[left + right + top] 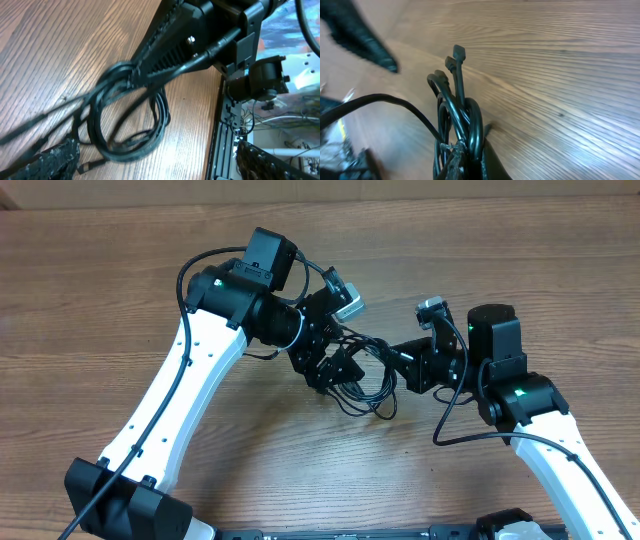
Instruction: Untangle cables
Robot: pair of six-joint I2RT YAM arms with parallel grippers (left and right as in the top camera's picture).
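The cables [368, 385] are thin black cords hanging in a tangled coil above the wooden table between my two grippers. My left gripper [335, 367] hovers just left of the coil. In the left wrist view this gripper [157, 156] stands wide open, its fingers [50, 160] far apart, with the looped cables [127, 117] in the air ahead and nothing between the fingers. My right gripper [397, 357] meets the coil from the right. In the right wrist view it [467, 162] is shut on a bunch of cable loops [462, 117], and small plugs [456, 55] stick up beyond them.
The table [120, 260] is wood-grained. Its front edge with a black rail [225, 135] shows to the right in the left wrist view. Thicker black arm cables [455, 425] hang beside the right arm. A blurred left finger [360, 35] crosses the right wrist view's upper left.
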